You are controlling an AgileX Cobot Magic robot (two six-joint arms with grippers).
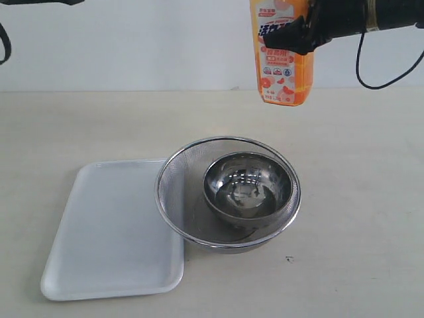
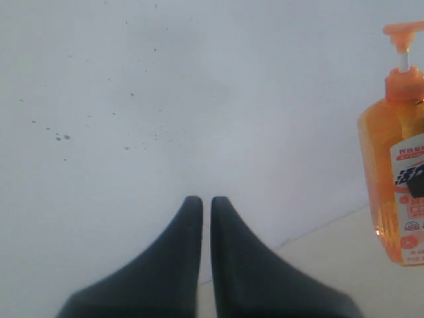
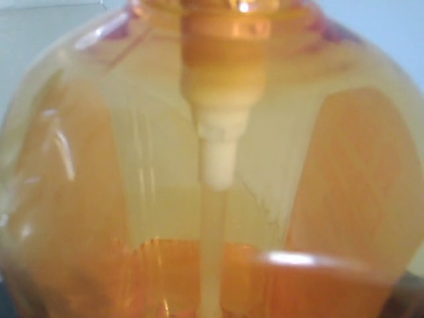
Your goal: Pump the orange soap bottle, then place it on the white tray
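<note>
The orange soap bottle (image 1: 283, 63) hangs upright high above the table at the back, over the far side of the bowls; its pump head is cut off by the exterior view's top edge. My right gripper (image 1: 299, 34) comes in from the right and is shut on the bottle's upper body. The right wrist view is filled by the bottle (image 3: 218, 165) and its inner tube. The left wrist view shows the bottle (image 2: 396, 165) with its pump head up. My left gripper (image 2: 207, 202) is shut on nothing, apart from the bottle. The white tray (image 1: 112, 232) lies flat at front left.
A round metal mesh strainer (image 1: 173, 173) sits mid-table with its left side over the tray's right edge. A shiny steel bowl (image 1: 248, 189) rests inside it. A black cable (image 1: 361, 69) loops down from the right arm. A pale wall stands behind the table.
</note>
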